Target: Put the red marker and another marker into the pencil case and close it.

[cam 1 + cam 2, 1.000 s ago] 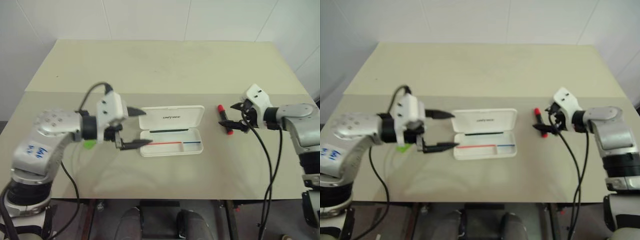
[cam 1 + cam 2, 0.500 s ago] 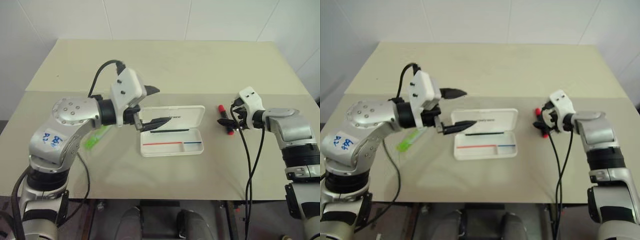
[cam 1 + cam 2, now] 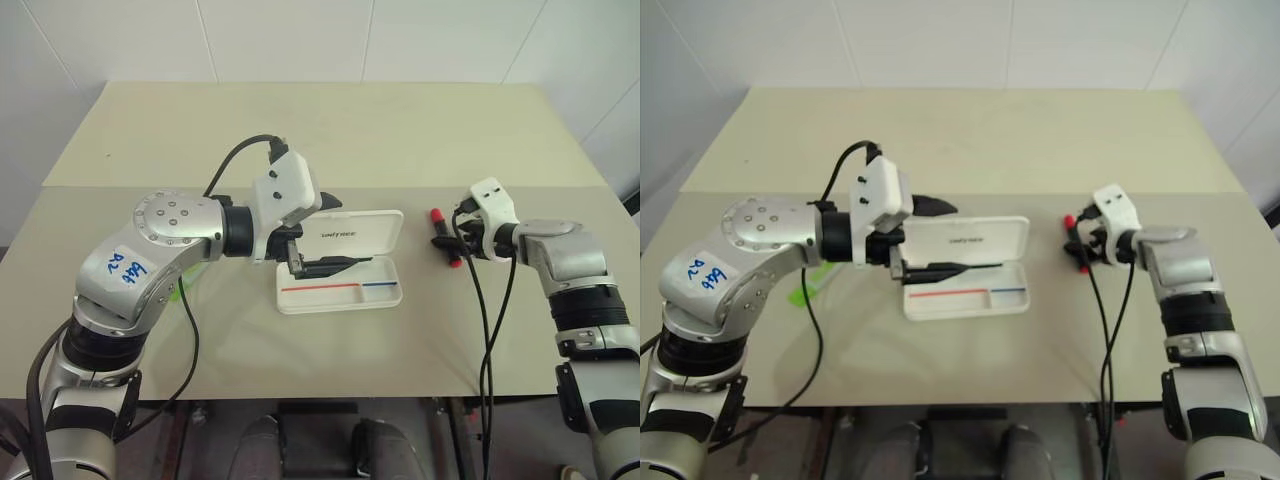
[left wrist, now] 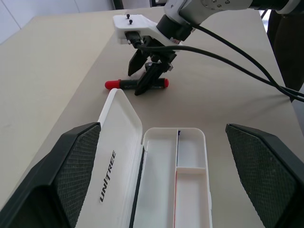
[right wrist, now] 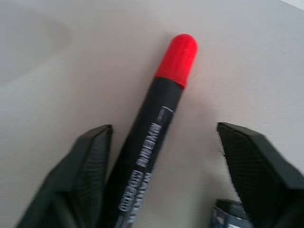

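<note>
Upright lid (image 3: 350, 231) between tray (image 3: 340, 292) and far table (image 3: 330, 130)

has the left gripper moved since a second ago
Yes. The left gripper has swung toward the robot's right: it was beside the left edge of the pencil case and now hangs over the case's left part, jaws wide open.

The lime-green marker (image 3: 183, 288), on the bench (image 3: 330, 130) between the left arm (image 3: 170, 245) and the pencil case (image 3: 340, 262), is largely in view beside that arm, with its green end and pale body showing. In the right wrist view the red marker (image 5: 156, 128) is cut off at its lower end, so its full length cannot be told. The left tool (image 3: 322, 235) covers part of the pencil case's tray in the head views.
</note>
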Action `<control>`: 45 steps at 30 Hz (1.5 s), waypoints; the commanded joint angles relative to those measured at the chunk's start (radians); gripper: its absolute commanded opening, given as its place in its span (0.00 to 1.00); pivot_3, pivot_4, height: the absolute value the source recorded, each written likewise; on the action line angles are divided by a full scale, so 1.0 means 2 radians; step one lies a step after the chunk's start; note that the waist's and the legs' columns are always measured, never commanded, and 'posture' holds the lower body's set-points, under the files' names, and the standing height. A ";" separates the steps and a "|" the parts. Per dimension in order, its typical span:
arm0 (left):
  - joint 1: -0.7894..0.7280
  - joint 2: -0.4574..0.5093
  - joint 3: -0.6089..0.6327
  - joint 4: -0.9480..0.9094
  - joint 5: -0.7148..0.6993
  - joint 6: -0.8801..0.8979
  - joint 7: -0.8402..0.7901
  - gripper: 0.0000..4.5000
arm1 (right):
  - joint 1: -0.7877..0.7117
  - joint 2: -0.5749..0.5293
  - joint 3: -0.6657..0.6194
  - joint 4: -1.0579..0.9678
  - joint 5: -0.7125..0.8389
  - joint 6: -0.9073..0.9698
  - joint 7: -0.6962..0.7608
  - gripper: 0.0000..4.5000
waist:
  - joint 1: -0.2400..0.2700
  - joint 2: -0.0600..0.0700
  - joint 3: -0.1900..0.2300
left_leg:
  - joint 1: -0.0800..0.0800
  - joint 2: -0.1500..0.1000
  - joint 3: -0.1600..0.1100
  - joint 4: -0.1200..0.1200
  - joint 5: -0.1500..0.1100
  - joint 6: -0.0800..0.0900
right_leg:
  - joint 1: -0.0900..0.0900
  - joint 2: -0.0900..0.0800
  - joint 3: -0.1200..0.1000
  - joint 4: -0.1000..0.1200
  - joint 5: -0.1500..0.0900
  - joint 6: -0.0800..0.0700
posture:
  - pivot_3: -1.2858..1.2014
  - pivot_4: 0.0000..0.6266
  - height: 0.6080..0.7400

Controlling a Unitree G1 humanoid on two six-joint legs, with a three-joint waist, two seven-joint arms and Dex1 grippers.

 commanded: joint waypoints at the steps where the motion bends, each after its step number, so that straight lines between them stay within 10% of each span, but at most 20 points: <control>1: -0.006 0.005 0.009 -0.014 -0.004 -0.002 0.002 1.00 | -0.007 -0.001 -0.005 0.021 -0.013 0.010 -0.024 0.49 | 0.000 -0.001 0.000 | 0.000 0.000 0.000 0.000 0.000 0.000 | 0.000 0.000 0.000 0.000 0.000 0.000 | 0.52 0.24 1.00; 6: -0.007 0.007 0.014 -0.015 -0.007 -0.002 0.002 1.00 | -0.012 0.000 -0.004 0.026 -0.013 0.010 -0.023 0.13 | 0.001 -0.001 -0.001 | 0.000 0.000 0.000 0.000 0.000 0.000 | 0.000 0.000 0.000 -0.001 0.000 0.000 | 0.52 0.24 1.00; 17: -0.001 0.028 0.036 -0.008 -0.013 -0.019 -0.019 1.00 | -0.056 -0.036 -0.043 -0.027 0.024 -0.064 0.034 0.13 | 0.000 0.000 0.000 | -0.001 0.000 0.000 -0.001 0.000 0.000 | -0.001 0.000 0.000 -0.001 0.000 0.000 | 0.52 0.24 1.00; 26: 0.014 0.061 0.060 -0.001 -0.018 -0.032 -0.038 1.00 | -0.062 -0.018 -0.105 -0.216 0.209 -0.068 0.171 0.13 | 0.000 0.001 0.001 | -0.001 0.001 0.001 -0.001 -0.001 0.000 | -0.002 0.001 0.001 -0.001 0.000 0.000 | 0.52 0.24 1.00; 36: 0.079 0.138 0.119 -0.013 -0.043 -0.044 -0.093 1.00 | -0.027 -0.048 -0.024 -0.324 0.246 -0.062 0.273 0.13 | 0.000 0.001 0.001 | -0.001 0.000 0.001 0.000 -0.002 0.000 | -0.002 0.001 0.001 -0.001 0.000 0.000 | 0.52 0.24 1.00; 45: 0.134 0.160 0.139 -0.046 -0.065 -0.039 -0.093 1.00 | -0.020 -0.015 0.099 -0.262 0.123 -0.205 0.321 0.13 | -0.001 0.001 0.001 | -0.001 0.001 0.001 0.000 -0.002 0.000 | -0.002 0.001 0.002 -0.001 0.000 0.000 | 0.52 0.24 1.00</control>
